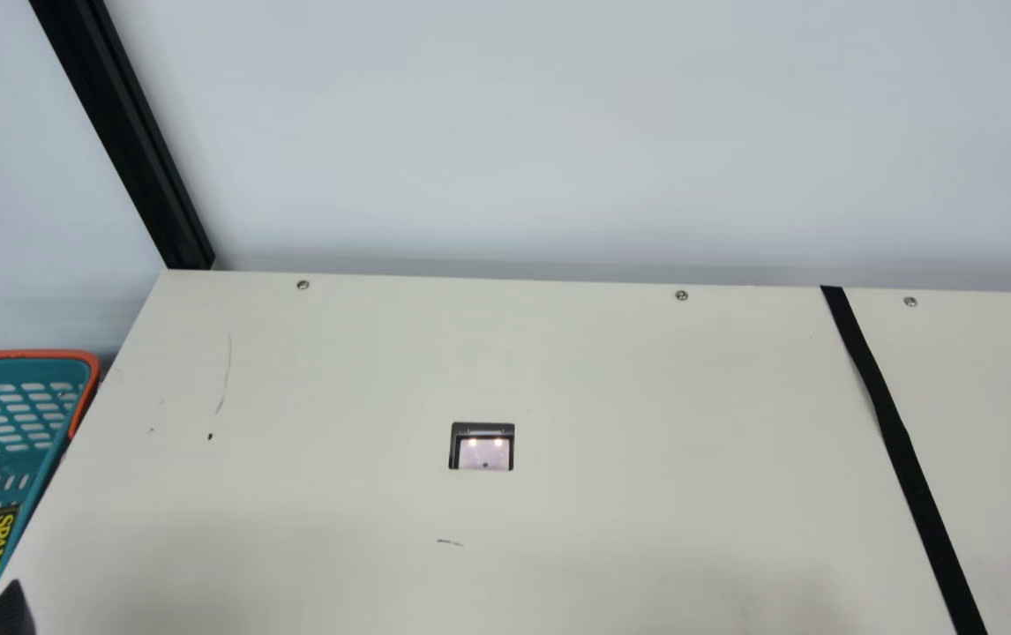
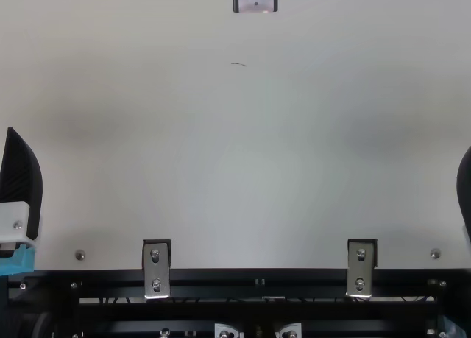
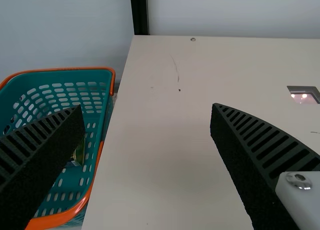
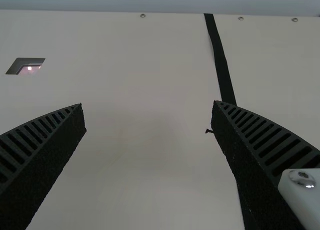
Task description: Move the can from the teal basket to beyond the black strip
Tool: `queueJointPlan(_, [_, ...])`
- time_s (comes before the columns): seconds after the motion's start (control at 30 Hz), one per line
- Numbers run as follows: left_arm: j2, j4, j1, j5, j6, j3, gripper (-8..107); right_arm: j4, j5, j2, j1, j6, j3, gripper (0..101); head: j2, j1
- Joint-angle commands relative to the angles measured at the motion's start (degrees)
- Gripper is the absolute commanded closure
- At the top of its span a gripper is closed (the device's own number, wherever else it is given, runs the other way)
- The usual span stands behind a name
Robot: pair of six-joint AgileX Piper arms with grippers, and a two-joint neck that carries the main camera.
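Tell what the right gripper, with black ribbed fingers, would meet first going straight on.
The right gripper would probably meet the cream tabletop first; the long black strip lies off its line, though depth is unclear.

At the main view's eight o'clock, the teal latticed plastic basket (image 1: 20,370) looks smooth, its orange plastic rim (image 1: 11,355) faintly glossy. The long black cloth-like strip (image 1: 914,485) at four o'clock is matt. The flat cream bench (image 1: 647,441) appears smooth and matt. At the top view's seven o'clock, the silver rectangular bracket (image 2: 156,270) is shiny metal.
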Motion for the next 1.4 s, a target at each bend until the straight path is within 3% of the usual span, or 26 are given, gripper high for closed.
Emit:
queueJointPlan(0.0, [0.0,0.0,0.0,0.0,0.0,0.0,9,0.0,0.0,0.0,0.0,0.0,0.0,0,0.99,-1.66])
queueJointPlan(1.37, [0.0,0.0,0.0,0.0,0.0,0.0,9,0.0,0.0,0.0,0.0,0.0,0.0,0,0.99,-1.66])
